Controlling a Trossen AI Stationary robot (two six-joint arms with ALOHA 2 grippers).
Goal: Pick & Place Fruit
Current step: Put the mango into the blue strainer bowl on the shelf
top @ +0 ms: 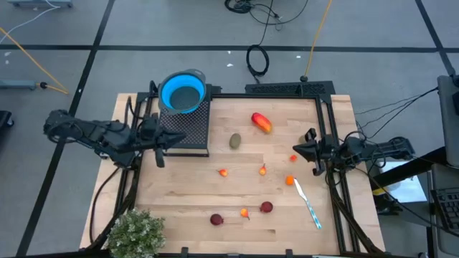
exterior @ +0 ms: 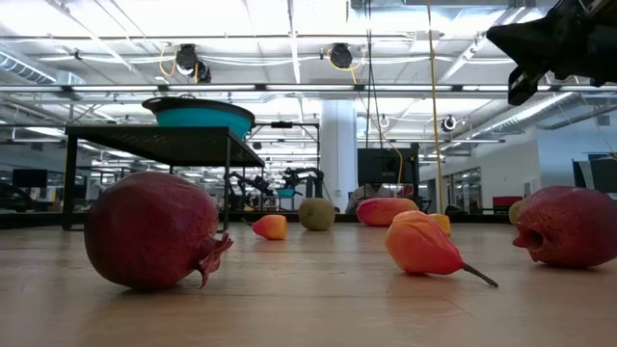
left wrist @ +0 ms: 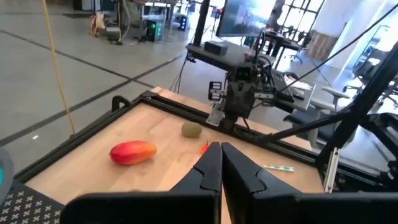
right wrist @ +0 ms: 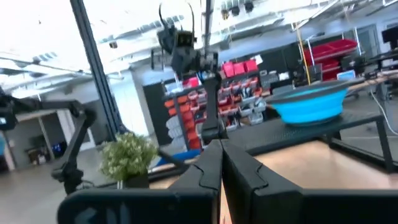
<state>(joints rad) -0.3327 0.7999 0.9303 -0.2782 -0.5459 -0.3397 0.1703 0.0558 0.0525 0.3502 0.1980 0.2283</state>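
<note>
Fruit lies scattered on the wooden table [top: 179, 193]. There is a red-orange oblong [top: 262, 122] [left wrist: 132, 151], an olive-brown oval [top: 235, 141] [left wrist: 191, 130], two dark red balls [top: 216, 219] [top: 266, 207] and several small orange bits [top: 263, 170]. My left gripper [top: 176, 137] [left wrist: 221, 165] hangs shut and holds nothing. It is above the table's left side by the black rack [top: 188, 125], pointing across toward the fruit. My right gripper [top: 301, 148] [right wrist: 221, 165] is also shut on nothing, raised at the right edge [exterior: 525, 58].
A blue bowl [top: 183, 92] [right wrist: 311, 102] stands on the black rack at the far left. A bushy green plant [top: 136, 233] sits at the near left corner. A slim white and blue utensil [top: 308, 204] lies near the right edge. A black frame borders the table's far side and both ends.
</note>
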